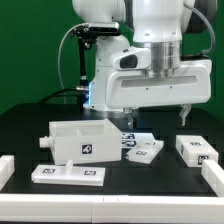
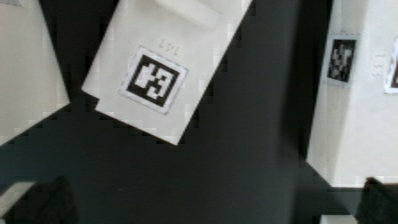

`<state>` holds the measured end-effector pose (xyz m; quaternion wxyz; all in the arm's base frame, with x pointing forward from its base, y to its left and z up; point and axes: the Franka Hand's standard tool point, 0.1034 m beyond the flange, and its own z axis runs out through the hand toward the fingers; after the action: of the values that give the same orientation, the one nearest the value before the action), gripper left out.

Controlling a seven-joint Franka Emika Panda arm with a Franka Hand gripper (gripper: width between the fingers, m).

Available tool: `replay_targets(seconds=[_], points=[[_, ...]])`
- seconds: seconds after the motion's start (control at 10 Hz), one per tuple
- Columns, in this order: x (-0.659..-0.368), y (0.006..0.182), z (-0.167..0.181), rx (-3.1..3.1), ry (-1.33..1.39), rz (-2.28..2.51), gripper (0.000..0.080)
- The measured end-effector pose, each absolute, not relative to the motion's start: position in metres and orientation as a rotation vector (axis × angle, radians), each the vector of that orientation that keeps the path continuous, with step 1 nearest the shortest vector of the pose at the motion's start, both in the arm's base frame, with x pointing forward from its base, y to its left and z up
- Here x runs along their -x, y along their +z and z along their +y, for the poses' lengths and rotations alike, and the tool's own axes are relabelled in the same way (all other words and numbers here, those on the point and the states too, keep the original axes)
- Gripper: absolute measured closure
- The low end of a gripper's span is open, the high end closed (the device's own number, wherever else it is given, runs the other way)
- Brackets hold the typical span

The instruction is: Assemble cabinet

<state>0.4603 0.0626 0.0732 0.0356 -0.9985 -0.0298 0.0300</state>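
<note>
While the gripper (image 1: 160,117) hangs empty, jaws spread, near a small panel (image 1: 147,150), a pickup appears in hand, requiring alignment over it, descent and closure.

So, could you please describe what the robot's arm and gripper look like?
The arm is glossy white with rounded shells; a grey cable loops beside it. The gripper has a wide white body and two thin dark fingers.

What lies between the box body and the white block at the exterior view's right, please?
A small tagged white panel lies flat between box body and block, shown in the exterior view.
</note>
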Motion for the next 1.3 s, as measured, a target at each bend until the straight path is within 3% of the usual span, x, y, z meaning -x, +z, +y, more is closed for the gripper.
replay_targets(seconds=[0.2, 0.5, 0.9, 1.1, 1.2, 1.3], points=[[-0.457, 0.073, 0.058, 3.067, 0.095, -0.12, 0.0002], [-0.424, 0.077, 0.008, 3.071, 0.093, -0.206, 0.0002], [-0.412, 0.043, -0.026, 3.092, 0.075, -0.252, 0.0002], [-0.416, 0.041, -0.026, 3.093, 0.075, -0.252, 0.0002], [-0.416, 0.04, -0.026, 3.093, 0.077, -0.252, 0.0129], [-0.416, 0.04, -0.026, 3.093, 0.078, -0.252, 0.0129]])
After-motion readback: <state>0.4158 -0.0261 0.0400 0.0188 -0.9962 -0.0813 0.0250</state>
